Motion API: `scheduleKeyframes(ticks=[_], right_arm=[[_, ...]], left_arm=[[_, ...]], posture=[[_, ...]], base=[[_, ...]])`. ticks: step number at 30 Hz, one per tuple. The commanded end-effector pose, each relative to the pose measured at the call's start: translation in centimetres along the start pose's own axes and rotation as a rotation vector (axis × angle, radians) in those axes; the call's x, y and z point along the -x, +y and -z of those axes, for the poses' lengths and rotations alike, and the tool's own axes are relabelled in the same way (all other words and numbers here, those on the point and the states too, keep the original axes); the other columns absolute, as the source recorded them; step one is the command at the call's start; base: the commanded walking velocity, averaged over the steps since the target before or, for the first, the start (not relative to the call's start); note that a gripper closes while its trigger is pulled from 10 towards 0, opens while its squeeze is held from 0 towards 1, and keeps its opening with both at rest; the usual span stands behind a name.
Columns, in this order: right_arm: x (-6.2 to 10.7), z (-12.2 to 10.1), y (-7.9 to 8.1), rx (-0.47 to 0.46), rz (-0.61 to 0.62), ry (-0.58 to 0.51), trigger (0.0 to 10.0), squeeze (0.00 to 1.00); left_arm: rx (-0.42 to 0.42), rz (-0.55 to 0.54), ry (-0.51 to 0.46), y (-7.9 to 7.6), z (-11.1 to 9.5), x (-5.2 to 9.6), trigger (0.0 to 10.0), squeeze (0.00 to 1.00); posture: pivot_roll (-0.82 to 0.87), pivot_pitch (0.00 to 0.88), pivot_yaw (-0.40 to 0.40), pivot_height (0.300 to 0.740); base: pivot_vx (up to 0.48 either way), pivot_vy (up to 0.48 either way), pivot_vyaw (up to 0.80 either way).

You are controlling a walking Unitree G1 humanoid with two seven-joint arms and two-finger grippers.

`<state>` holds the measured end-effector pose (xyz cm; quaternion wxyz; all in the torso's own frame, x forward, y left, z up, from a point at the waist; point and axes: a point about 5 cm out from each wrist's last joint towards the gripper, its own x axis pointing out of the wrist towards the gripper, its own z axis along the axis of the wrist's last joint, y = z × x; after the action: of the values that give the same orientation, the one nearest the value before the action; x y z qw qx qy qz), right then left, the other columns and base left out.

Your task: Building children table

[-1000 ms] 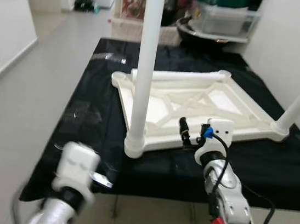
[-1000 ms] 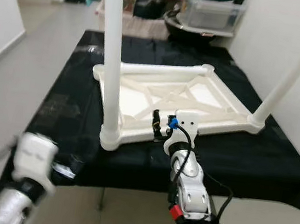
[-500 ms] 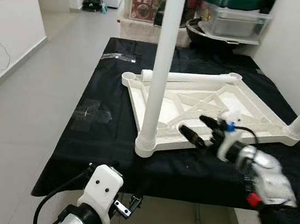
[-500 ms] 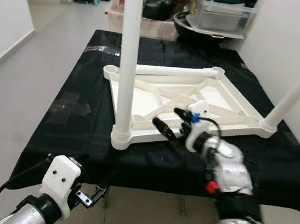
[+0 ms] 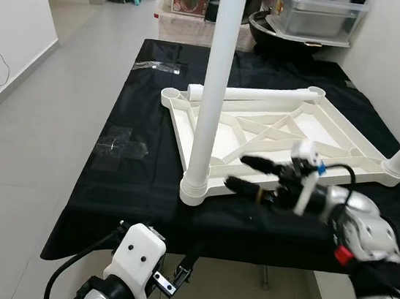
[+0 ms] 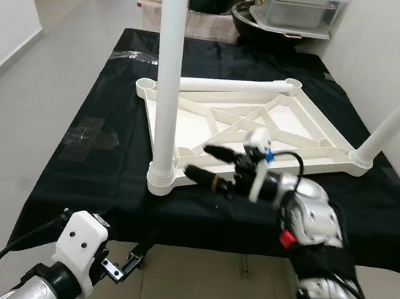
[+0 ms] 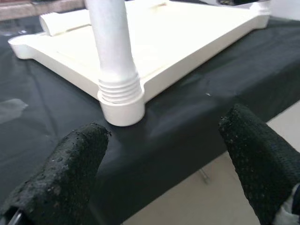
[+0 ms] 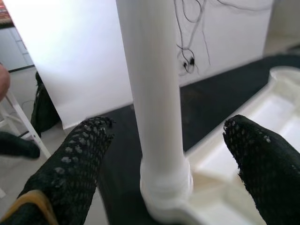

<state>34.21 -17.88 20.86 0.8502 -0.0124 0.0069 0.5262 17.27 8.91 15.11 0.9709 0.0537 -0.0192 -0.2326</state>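
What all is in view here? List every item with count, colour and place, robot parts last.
Tabletop frame: one, cream-white, lying upside down on the cloth.
Upright legs: two, white, standing in the near-left and right corner sockets.
Loose leg: one, white, lying along the frame's far edge.
Black cloth: one, covering the work table.
Clear tape patches: two, on the cloth left of the frame.
Storage bin: one, clear, beyond the table.
Right gripper: one, black fingers open, aimed at the near-left leg's base.
Left gripper: one, black fingers open, low before the table's near edge.
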Motion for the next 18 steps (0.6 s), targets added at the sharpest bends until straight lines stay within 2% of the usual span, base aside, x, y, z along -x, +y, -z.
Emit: scheduleKeyframes(ticks=[1,10,16,18], right_arm=[[-0.5,0.2,0.0,0.002,0.008,0.005,10.0,0.0],[-2.3,-1.0,0.6,0.01,-0.076,-0.07,10.0,0.0],[-2.5,-1.1,0.6,0.01,-0.079,-0.077,10.0,0.0],[-3.9,-1.4,0.9,0.028,-0.089,-0.087,10.0,0.0]], left_arm=[[-0.014,-0.001,0.0,-0.1,0.0,0.2,10.0,0.0],[-0.022,-0.001,-0.002,-0.2,0.0,0.0,10.0,0.0],[-0.023,-0.001,-0.002,-0.2,0.0,0.0,10.0,0.0],[-0.028,0.0,-0.005,-0.2,0.0,0.0,10.0,0.0]], posture=[[0.14,0.126,-0.06,0.74],[0.14,0.126,-0.065,0.74],[0.14,0.126,-0.065,0.74],[0.14,0.123,-0.064,0.74]], base=[[0.0,0.0,0.0],[0.0,0.0,0.0],[0.0,0.0,0.0],[0.0,0.0,0.0]])
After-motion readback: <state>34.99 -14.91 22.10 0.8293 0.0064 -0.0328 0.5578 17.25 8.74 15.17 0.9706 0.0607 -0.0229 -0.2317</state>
